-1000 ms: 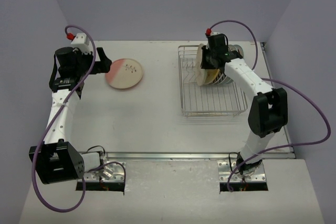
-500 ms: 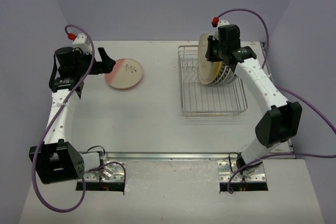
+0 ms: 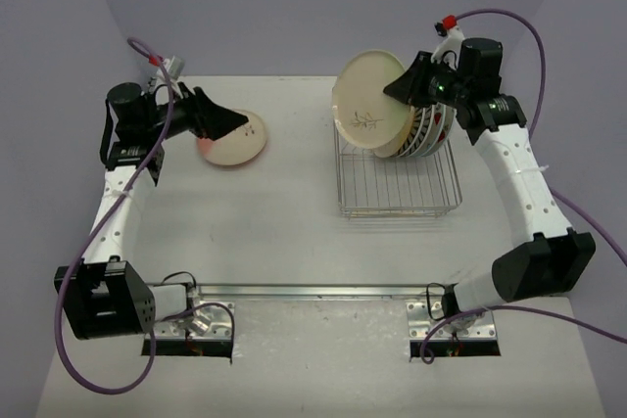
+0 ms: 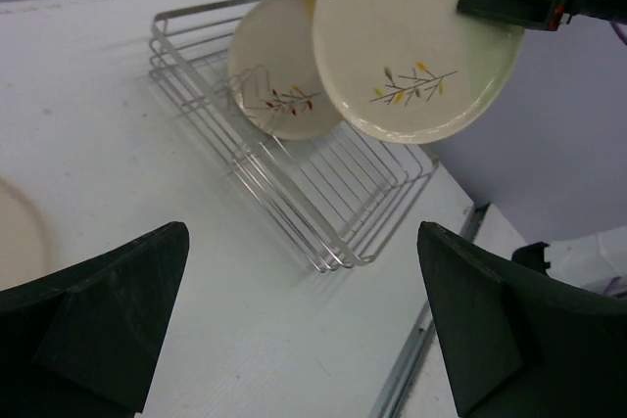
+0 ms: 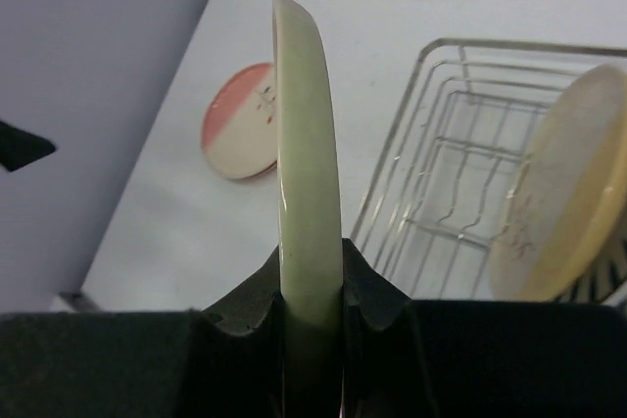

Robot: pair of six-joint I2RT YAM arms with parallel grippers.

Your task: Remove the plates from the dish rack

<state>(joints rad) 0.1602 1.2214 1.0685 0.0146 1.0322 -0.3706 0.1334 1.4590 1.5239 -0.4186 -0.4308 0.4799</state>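
As right fingers [image 5: 243, 332] pinch its edge, the plate [image 3: 370, 110] hangs above the rack [image 3: 397, 210].

Lab — white table [image 3: 294, 232], plain lilac walls [image 3: 294, 7]

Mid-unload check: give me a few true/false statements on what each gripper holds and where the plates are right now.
1. The right gripper is shut on the rim of a cream plate. True.
2. That cream plate sits in the slots of the dish rack. False: it is held in the air above the rack.
3. The left gripper grips the pink plate. False: it is open and empty, and the pink plate lies flat on the table.
4. Other plates stand on edge in the rack. True.
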